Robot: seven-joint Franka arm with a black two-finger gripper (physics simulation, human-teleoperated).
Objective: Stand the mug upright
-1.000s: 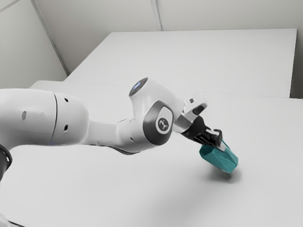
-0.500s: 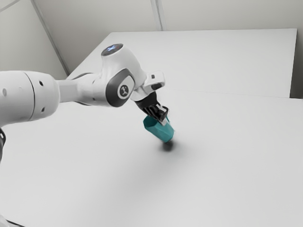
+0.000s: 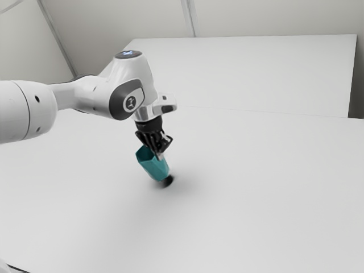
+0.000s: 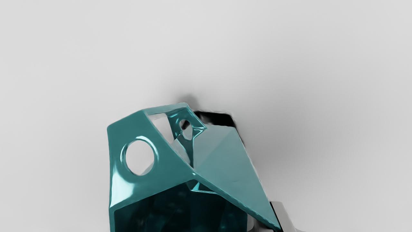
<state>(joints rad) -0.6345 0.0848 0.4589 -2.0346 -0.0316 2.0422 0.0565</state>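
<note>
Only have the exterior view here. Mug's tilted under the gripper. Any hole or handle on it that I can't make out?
Observer: Yes. In the wrist view the mug has a teal piece beside its mouth with a round hole, the table showing through. Probably the handle.
Operator: Anything inside the mouth?
Observer: One of the gripper's fingertips sits just inside the rim, across the wall from the outer finger.
Operator: Is that holed piece clear of the fingers?
Observer: Yes, the wrist view shows a visible gap between the hole and both fingers.
</note>
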